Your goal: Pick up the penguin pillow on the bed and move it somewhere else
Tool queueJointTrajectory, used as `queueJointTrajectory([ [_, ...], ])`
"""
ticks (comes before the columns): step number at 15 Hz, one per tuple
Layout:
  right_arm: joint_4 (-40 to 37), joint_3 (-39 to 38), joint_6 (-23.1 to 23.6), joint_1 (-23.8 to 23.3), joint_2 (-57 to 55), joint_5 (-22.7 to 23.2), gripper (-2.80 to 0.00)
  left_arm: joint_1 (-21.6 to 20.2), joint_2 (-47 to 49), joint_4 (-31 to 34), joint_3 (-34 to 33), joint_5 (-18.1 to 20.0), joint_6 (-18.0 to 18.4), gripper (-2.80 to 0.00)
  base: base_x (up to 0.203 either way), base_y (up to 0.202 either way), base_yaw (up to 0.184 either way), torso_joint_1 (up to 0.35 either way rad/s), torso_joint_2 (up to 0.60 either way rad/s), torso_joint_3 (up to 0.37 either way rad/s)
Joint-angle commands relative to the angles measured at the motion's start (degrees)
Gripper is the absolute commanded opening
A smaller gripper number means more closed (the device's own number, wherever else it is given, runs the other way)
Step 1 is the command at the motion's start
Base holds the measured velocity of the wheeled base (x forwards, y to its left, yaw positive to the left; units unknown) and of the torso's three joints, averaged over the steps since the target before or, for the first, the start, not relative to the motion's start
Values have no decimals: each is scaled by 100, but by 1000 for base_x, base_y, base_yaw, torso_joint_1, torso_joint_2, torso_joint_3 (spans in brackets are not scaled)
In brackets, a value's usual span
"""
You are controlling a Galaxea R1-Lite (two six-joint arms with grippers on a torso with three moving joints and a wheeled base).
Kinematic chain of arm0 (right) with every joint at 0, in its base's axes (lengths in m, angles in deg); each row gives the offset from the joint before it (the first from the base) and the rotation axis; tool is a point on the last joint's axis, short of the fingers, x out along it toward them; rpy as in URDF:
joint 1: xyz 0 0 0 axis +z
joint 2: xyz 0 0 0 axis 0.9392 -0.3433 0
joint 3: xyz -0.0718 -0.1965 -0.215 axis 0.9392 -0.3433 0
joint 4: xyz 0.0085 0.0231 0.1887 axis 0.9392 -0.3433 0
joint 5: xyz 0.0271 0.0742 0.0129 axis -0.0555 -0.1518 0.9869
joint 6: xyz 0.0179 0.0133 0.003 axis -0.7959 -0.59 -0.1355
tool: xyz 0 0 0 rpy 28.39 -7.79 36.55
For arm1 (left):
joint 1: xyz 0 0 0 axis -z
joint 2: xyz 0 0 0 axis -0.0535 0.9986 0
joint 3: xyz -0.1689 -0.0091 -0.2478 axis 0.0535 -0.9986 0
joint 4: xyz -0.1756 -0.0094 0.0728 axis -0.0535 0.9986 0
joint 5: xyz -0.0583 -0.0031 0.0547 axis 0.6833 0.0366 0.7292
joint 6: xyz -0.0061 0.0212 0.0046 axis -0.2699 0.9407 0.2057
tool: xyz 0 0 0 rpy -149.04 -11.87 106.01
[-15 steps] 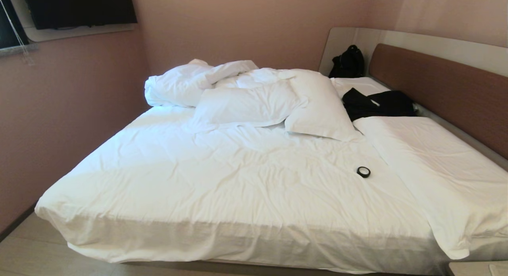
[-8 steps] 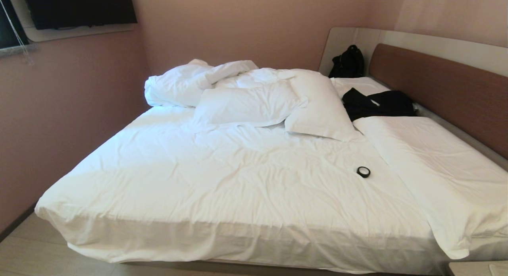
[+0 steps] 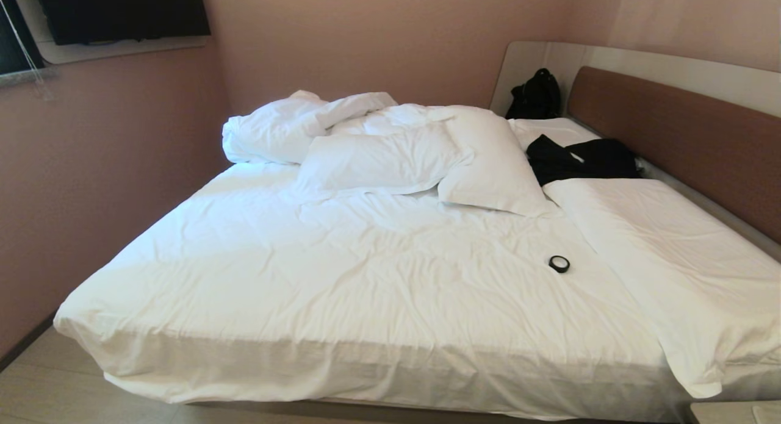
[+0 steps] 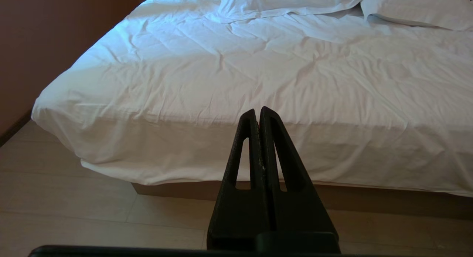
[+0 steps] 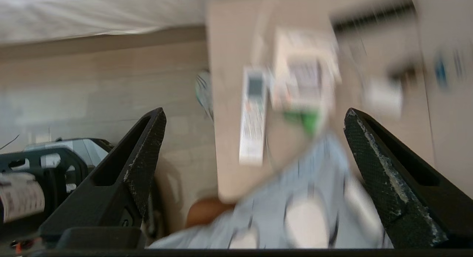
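The penguin pillow (image 5: 295, 209), pale blue with blurred black-and-white shapes, shows only in the right wrist view. It lies close under my right gripper (image 5: 255, 112), over the near end of a pale bedside table (image 5: 229, 157). That gripper is open wide and its fingers (image 5: 147, 146) hold nothing. The bed (image 3: 366, 290) with rumpled white sheets fills the head view, and the penguin pillow is not on it there. My left gripper (image 4: 257, 111) is shut and empty, parked in front of the bed's (image 4: 221, 64) near edge.
A white remote (image 5: 253, 116) and blurred small items lie on the bedside table. On the bed are white pillows (image 3: 378, 161), black clothing (image 3: 579, 158) and a black tape roll (image 3: 558, 264). A black bag (image 3: 536, 94) stands by the brown headboard (image 3: 671, 131).
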Motion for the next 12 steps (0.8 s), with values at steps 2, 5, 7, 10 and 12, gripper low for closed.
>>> queueJointTrajectory([
  [2, -44, 8, 148, 1368, 238, 354, 0, -2, -2, 1, -9, -1, -5, -280, 0, 0, 0, 0, 0, 0],
  [5, -44, 7, 69, 2513, 782, 594, 0, -2, -2, 5, -9, -1, -5, -280, 0, 0, 0, 0, 0, 0],
  [7, -44, -9, 25, 3185, 1101, 638, 0, -2, -2, 0, -9, -1, -5, -280, 0, 0, 0, 0, 0, 0],
  [10, -44, -24, -25, 4245, 1376, 717, 0, -9, -2, -2, -9, -1, -5, -280, 0, 0, 0, 0, 0, 0],
  [12, -44, -54, -58, 4925, 1480, 771, 0, -8, -2, 1, -9, -1, -5, -280, 0, 0, 0, 0, 0, 0],
])
